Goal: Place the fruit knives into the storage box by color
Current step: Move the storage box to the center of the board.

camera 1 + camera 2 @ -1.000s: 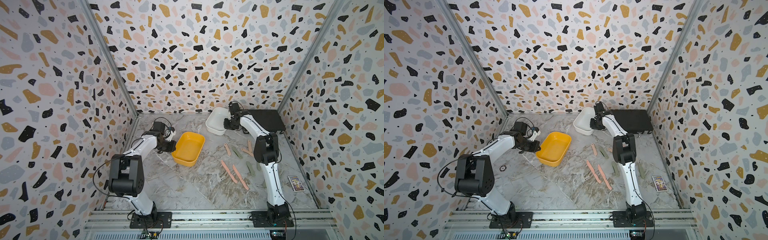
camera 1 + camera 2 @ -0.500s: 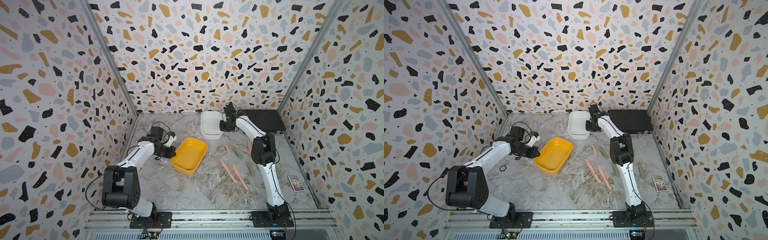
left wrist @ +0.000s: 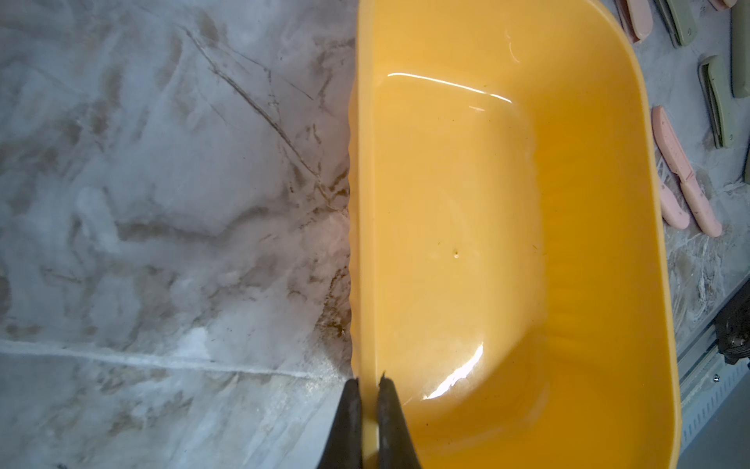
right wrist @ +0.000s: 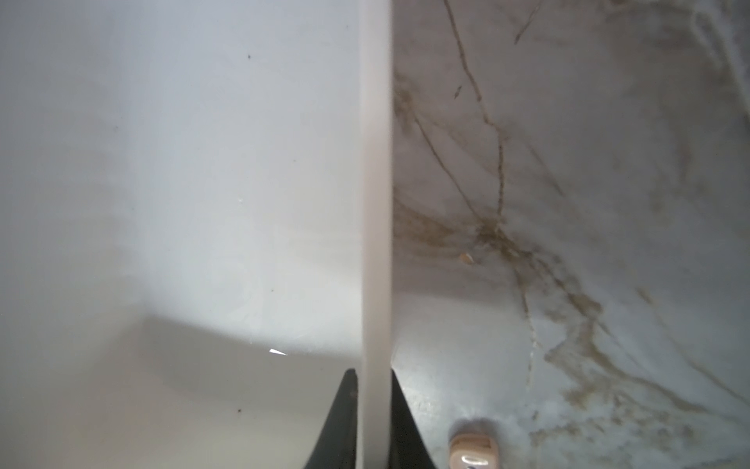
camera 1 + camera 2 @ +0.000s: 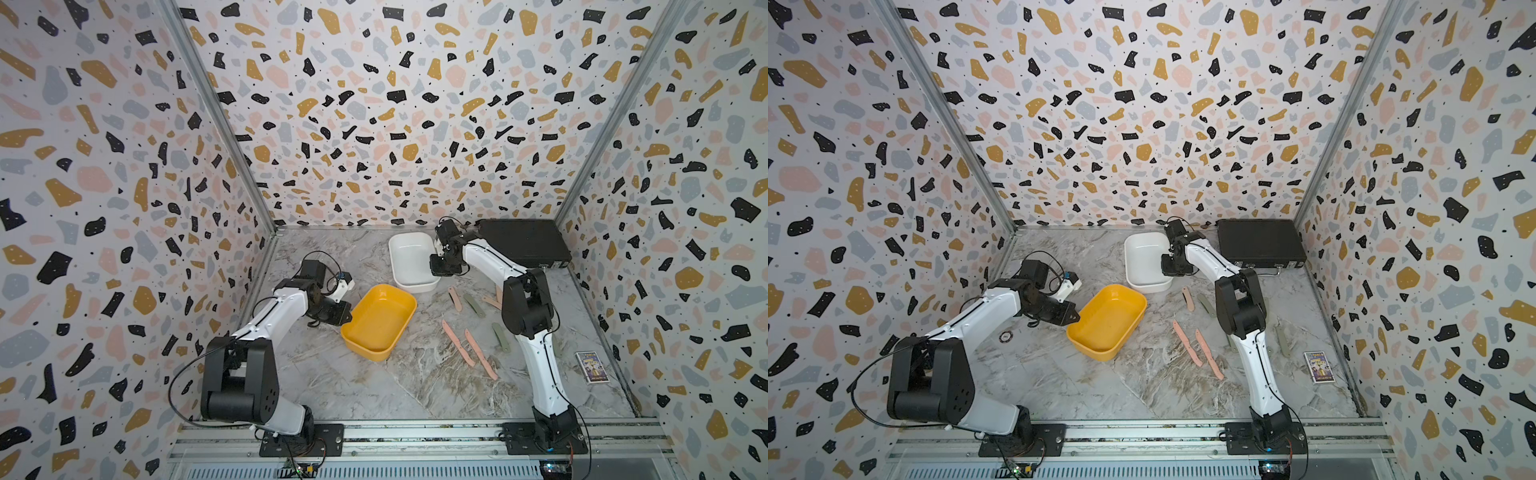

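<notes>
A yellow storage box (image 5: 380,320) (image 5: 1106,320) (image 3: 507,243) sits mid-table, holding nothing. My left gripper (image 5: 347,316) (image 5: 1073,316) (image 3: 369,381) is shut on its left rim. Behind it stands a white storage box (image 5: 411,257) (image 5: 1144,257) (image 4: 162,162), also holding nothing, and my right gripper (image 5: 436,270) (image 5: 1165,270) (image 4: 375,371) is shut on its right rim. Several fruit knives lie on the table right of the boxes: pink ones (image 5: 457,343) (image 5: 1187,343) (image 3: 686,174) and green ones (image 5: 475,305) (image 5: 1205,305) (image 3: 718,101). A pink knife end (image 4: 473,450) lies close beside the right fingers.
A black case (image 5: 521,243) (image 5: 1260,241) lies at the back right corner. A small card box (image 5: 592,366) (image 5: 1318,366) rests near the right wall. Patterned walls close in three sides, and a metal rail (image 5: 415,432) runs along the front.
The right gripper has dragged the white box left and toward the front. The left gripper has pulled the yellow box toward the front, turning it slightly. The knives have not moved.
</notes>
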Tool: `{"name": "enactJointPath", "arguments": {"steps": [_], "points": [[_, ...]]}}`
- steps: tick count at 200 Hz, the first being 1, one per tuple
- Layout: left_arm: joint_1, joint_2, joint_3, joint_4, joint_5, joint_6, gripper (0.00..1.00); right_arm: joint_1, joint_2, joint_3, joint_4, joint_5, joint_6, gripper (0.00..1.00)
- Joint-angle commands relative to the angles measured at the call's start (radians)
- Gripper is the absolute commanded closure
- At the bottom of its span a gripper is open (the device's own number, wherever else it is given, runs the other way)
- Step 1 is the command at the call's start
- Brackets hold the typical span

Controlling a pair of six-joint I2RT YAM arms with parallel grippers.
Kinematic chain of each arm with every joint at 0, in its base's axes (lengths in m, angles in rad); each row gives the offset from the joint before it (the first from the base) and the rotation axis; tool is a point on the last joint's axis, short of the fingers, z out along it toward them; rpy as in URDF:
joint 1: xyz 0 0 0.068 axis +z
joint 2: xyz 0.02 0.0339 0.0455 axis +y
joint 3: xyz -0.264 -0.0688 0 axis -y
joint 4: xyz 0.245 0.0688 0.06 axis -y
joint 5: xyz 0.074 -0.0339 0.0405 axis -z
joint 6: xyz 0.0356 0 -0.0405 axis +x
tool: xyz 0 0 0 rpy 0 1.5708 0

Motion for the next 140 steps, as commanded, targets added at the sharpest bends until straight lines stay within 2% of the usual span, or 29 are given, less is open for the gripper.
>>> {"name": "enactJointPath", "arguments": {"steps": [1, 37, 61, 70, 92, 113, 140], "points": [[0.006, -0.026, -0.016, -0.029, 0.026, 0.025, 0.91, 0.014, -0.093, -0.031, 0.014, 0.005, -0.005, 0.85], [0.006, -0.03, -0.02, -0.037, 0.037, 0.035, 0.79, 0.018, -0.108, -0.067, 0.024, 0.005, 0.002, 0.82], [0.006, -0.038, -0.014, -0.041, 0.042, 0.038, 0.69, 0.017, -0.117, -0.071, 0.02, -0.001, -0.005, 0.68], [0.009, -0.044, -0.009, -0.042, 0.036, 0.038, 0.66, 0.017, -0.126, -0.071, 0.018, 0.004, -0.006, 0.61], [0.028, -0.063, 0.014, -0.051, 0.028, 0.038, 0.52, 0.017, -0.17, -0.078, 0.016, 0.014, -0.011, 0.48], [0.068, -0.078, 0.069, -0.077, 0.035, 0.051, 0.44, 0.019, -0.237, -0.103, 0.017, 0.017, -0.01, 0.4], [0.114, -0.047, 0.165, -0.147, 0.122, 0.085, 0.36, 0.032, -0.348, -0.195, 0.021, 0.03, -0.019, 0.33]]}}
